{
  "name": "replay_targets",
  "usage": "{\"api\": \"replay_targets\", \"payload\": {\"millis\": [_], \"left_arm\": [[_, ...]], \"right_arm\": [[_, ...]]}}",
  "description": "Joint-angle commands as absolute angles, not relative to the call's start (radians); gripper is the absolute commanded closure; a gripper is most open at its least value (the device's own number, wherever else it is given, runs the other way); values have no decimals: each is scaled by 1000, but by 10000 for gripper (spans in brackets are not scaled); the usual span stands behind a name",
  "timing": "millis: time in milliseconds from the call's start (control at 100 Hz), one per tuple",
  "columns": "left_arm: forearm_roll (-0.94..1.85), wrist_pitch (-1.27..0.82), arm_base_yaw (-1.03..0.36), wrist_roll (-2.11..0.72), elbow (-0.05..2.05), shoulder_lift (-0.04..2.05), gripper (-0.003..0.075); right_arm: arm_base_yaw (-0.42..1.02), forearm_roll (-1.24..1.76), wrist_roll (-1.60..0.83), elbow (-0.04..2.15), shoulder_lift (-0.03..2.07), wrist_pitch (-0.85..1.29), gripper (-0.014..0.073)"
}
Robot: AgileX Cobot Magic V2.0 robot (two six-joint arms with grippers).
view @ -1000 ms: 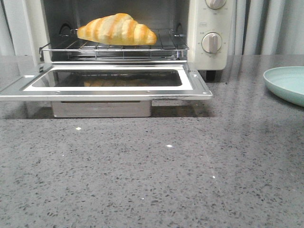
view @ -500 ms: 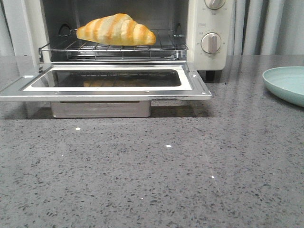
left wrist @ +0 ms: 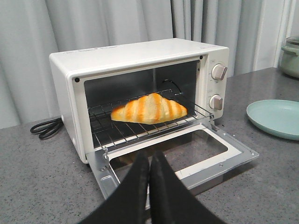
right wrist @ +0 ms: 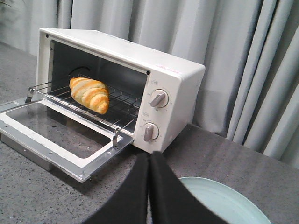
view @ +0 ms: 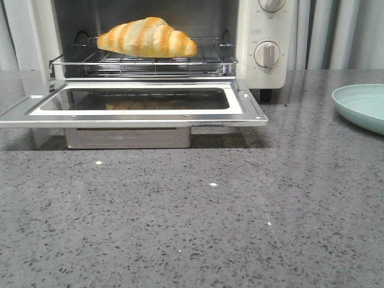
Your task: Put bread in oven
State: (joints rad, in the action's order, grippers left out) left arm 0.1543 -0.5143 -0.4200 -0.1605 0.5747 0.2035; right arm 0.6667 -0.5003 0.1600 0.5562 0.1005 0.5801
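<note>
The bread [view: 147,37], golden-orange with pale stripes, lies on the wire rack [view: 144,60] inside the cream-white oven [view: 267,36]. The oven's glass door [view: 135,102] hangs open and flat. The bread also shows in the left wrist view [left wrist: 149,108] and the right wrist view [right wrist: 89,94]. My left gripper [left wrist: 149,157] is shut and empty, held back from the open door. My right gripper [right wrist: 149,156] is shut and empty, off to the oven's right near the plate. Neither gripper shows in the front view.
A pale green plate [view: 363,105] sits on the grey speckled counter [view: 198,222] to the right of the oven. The oven's black cord [left wrist: 46,128] lies coiled at its left. A pale pot [left wrist: 292,58] stands far right. Grey curtains hang behind.
</note>
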Motion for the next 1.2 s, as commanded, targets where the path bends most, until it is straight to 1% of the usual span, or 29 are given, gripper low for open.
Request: {"api": "replay_targets", "payload": {"millis": [0,200,310,420,490,610,710,800,940,1050,1100,1190], "left_arm": [[162,-433,-417,-150,597,216,741],[162,-433,-417,-153,595,216,741],[58,-432,-415,-216,573,216,741],[49,-405,-415,-236,532,216,741],[41,-282,-404,-271,471,216,741],[41,25,-360,-272,298,214,741],[73,118,-321,-196,167,214,741],[68,104,-292,-110,91,192,741],[63,39,-263,-107,26,79,741],[95,-19,-213,-93,-25,7,741],[110,-90,-191,-93,-23,-14,741],[110,-90,-172,-93,-23,-29,741]], "right_arm": [[660,-533,164,576,115,514,641],[660,-533,164,576,115,514,641],[660,-533,164,576,115,514,641],[660,-533,164,576,115,514,641],[660,-533,164,576,115,514,641],[660,-533,164,576,115,514,641],[660,-533,164,576,115,514,641],[660,-533,164,576,115,514,641],[660,-533,164,576,115,514,641],[660,-533,164,576,115,514,641],[660,-533,164,576,115,514,641],[660,-533,164,576,115,514,641]]}}
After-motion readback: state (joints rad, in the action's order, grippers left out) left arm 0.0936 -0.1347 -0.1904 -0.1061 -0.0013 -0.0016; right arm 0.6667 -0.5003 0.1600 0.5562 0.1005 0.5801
